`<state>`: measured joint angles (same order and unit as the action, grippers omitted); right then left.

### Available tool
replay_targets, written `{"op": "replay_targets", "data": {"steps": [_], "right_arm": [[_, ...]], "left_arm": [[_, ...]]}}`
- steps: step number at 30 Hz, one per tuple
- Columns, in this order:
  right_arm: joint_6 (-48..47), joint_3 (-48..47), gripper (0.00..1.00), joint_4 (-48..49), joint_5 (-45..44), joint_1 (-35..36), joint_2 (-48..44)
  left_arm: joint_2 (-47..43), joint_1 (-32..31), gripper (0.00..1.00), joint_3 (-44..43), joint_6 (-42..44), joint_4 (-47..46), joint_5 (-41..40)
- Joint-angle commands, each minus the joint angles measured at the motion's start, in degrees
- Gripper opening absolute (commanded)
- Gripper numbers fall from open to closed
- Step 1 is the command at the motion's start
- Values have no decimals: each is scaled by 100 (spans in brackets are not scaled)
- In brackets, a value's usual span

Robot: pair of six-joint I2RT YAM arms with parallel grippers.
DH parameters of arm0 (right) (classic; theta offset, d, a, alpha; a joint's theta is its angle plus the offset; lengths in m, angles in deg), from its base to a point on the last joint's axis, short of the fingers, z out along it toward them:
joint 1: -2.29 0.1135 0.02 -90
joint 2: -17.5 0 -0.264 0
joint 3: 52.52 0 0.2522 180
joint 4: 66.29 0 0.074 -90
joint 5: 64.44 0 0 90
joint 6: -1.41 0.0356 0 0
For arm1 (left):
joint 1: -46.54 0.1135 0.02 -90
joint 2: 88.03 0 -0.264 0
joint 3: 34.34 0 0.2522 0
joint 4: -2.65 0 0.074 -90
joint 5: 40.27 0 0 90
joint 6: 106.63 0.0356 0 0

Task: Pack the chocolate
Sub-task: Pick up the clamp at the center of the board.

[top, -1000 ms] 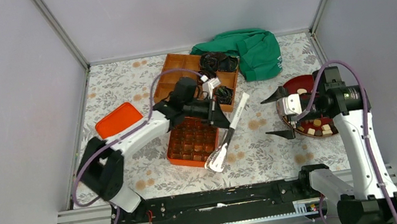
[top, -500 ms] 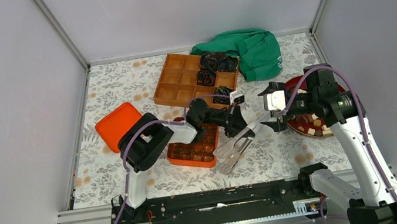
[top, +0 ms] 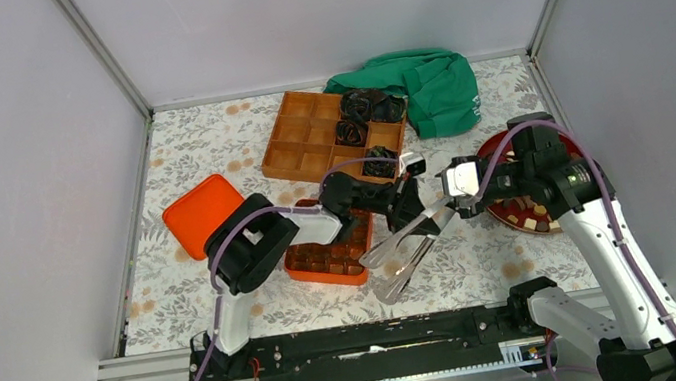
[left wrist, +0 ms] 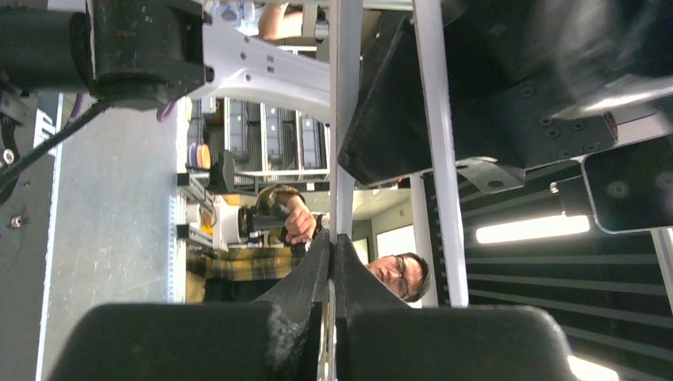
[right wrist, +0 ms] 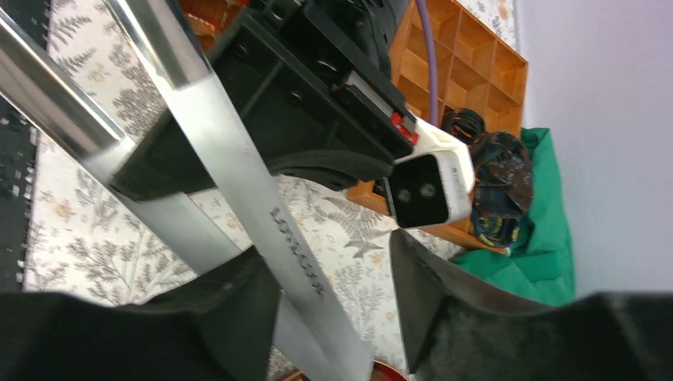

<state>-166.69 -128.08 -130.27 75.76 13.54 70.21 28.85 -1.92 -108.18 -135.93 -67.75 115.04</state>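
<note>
Done: dark pieces (top: 328,251) in the orange tray (top: 324,274) (count unclear).
Remaining: chocolate (top: 532,214) cubes in the red bowl (top: 497,211), far right; squat, no long axis.
Tongs (top: 402,254): diagonal, tips near-left, hinge toward right claw (top: 452,202).
Left claw (top: 415,209): clamped on tongs.
Right claw: part-open around hinge end, not gripping.

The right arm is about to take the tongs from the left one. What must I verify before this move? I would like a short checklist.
1. Left gripper shut on the tongs: ok.
2. Tongs handle between the right gripper fingers: ok.
3. Right gripper shut on the handle: not ok, a gap shows beside one finger.
4. Chocolate lies in the red bowl: ok.
5. Free cells in the orange tray: cannot tell, it is partly covered.
</note>
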Motion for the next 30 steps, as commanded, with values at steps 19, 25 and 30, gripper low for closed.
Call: {"op": "replay_targets", "data": {"steps": [19, 25, 30], "right_arm": [[1498, -191, 0, -436, 1563, -426, -666], [5154, 612, 0, 1734, 2027, -979, -770], [7246, 1303, 0, 3481, 2578, -1071, -484]], "left_arm": [[-2333, 1287, 77, 2371, 1801, -534, -1677], [-5882, 1158, 99, 3506, 7458, 4209, -3989], [-8406, 556, 99, 4578, 9255, 4180, -5832]]}}
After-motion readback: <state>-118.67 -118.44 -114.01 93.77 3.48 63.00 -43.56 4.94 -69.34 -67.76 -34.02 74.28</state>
